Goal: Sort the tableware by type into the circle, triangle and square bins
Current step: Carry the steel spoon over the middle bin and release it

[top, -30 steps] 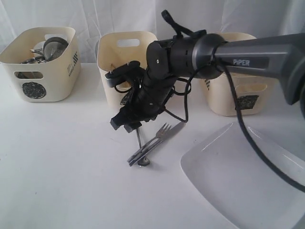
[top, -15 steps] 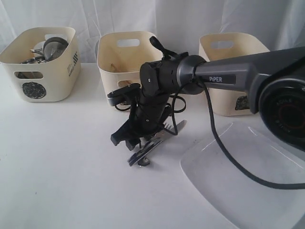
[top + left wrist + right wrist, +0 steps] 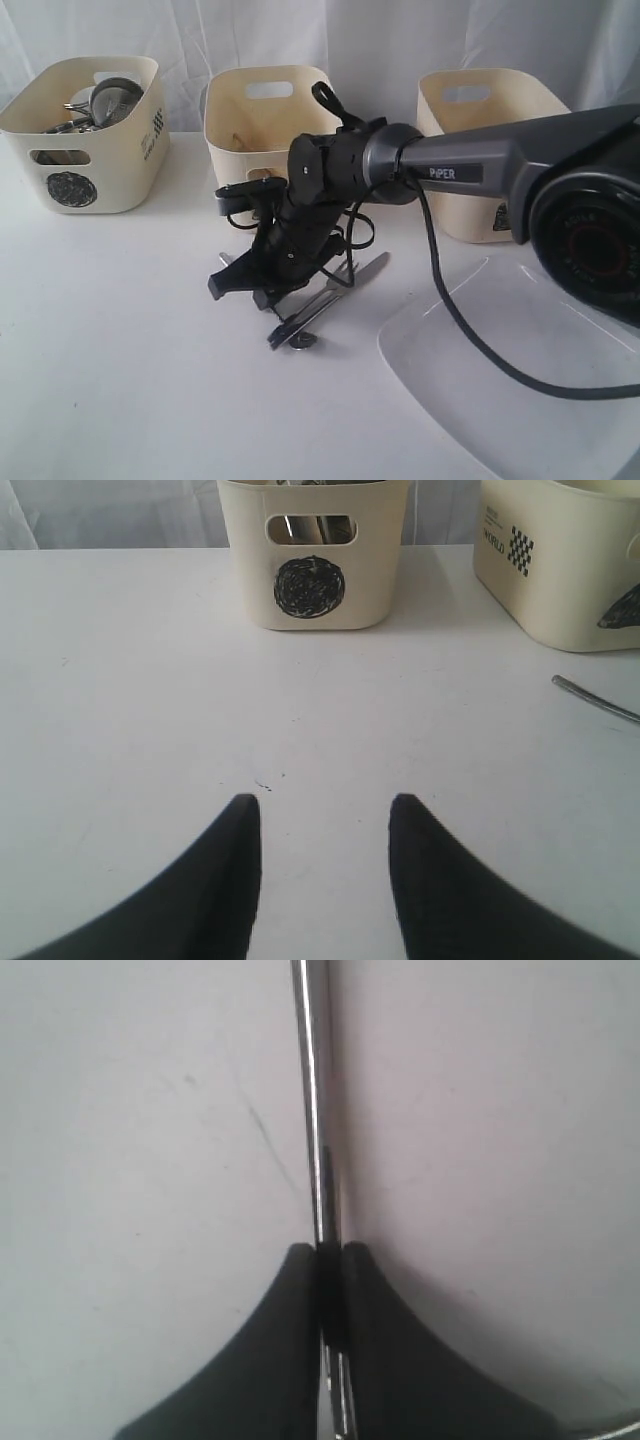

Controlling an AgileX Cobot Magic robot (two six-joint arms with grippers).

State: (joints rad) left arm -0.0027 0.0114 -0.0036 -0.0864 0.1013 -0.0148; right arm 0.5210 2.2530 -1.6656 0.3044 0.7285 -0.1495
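Now, nearest, the left pincer (image 3: 322, 815) is held released over bare counter (image 3: 150, 730). Mid-counter, the right pincer (image 3: 327, 1260) has just been lowered into the cutlery pile (image 3: 300, 325) and clenched on one thin steel handle (image 3: 312, 1110); which piece cannot be told. Beyond, the middle bin (image 3: 262, 120) is judged the likely destination, so a lift is called for.

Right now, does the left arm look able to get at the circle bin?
Probably yes: the left gripper is open and faces the circle bin head-on, with only bare table between them; a steel utensil lies off to the side.
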